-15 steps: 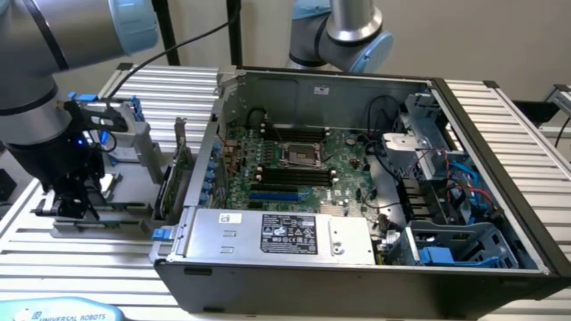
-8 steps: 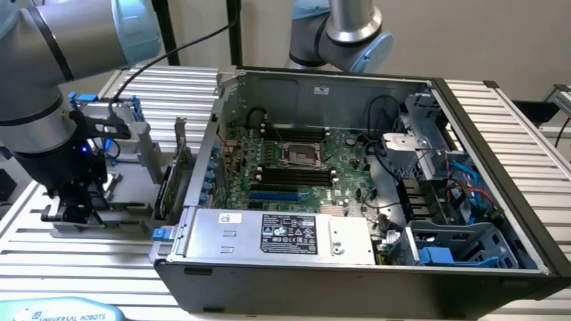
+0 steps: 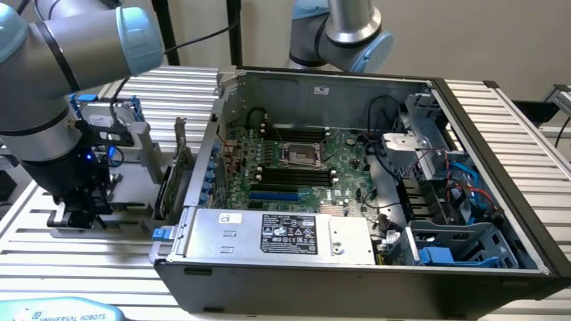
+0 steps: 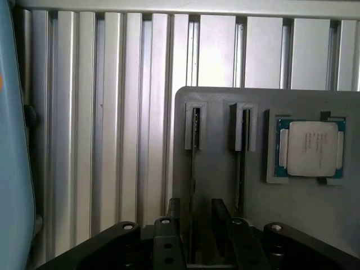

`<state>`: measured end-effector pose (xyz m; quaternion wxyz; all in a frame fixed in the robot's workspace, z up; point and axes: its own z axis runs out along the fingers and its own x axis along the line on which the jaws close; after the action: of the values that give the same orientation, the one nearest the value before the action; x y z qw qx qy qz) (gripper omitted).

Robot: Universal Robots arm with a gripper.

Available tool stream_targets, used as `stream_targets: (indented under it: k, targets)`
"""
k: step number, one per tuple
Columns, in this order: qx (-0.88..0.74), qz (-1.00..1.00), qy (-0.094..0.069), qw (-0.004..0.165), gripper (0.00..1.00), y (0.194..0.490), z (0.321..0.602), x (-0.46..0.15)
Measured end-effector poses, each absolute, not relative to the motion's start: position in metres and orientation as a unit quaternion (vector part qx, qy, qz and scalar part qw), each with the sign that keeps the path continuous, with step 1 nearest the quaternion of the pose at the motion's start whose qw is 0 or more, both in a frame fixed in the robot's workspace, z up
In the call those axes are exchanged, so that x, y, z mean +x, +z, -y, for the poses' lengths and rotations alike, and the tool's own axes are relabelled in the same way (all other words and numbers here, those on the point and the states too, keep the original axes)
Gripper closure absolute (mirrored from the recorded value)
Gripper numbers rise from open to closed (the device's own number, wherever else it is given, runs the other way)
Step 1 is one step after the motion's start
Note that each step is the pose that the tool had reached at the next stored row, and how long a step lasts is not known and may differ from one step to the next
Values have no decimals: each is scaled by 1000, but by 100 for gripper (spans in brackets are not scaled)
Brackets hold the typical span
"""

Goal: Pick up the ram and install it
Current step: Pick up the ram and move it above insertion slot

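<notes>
A ram stick [image 4: 195, 147] stands on edge in a slot of the grey holder [image 4: 219, 185], seen from straight above as a thin dark line. A second ram stick [image 4: 242, 147] stands in the neighbouring slot. My gripper [image 4: 196, 218] is open, and its two dark fingers [image 4: 172, 216] straddle the first stick without touching it. In the exterior view the gripper [image 3: 79, 212] hangs low over the holder [image 3: 125, 208], at the exterior view's left of the open computer case [image 3: 357, 267]. The motherboard [image 3: 303, 167] lies inside with black memory slots [image 3: 290, 175].
A processor chip [image 4: 310, 149] sits in a recess of the holder beside the slots. Green cards [image 3: 170, 177] stand upright between holder and case. A power supply [image 3: 285, 234] and drive cages [image 3: 455, 241] fill the case's near side. A second arm [image 3: 344, 33] stands behind it. The ribbed metal table [image 4: 112, 112] surrounds everything.
</notes>
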<state>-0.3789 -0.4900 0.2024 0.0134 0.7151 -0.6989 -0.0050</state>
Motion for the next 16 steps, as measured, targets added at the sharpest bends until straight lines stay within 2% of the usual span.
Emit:
stream_targets:
  k: [16]
  targets:
    - [712, 702, -8, 11, 64, 196, 490, -379]
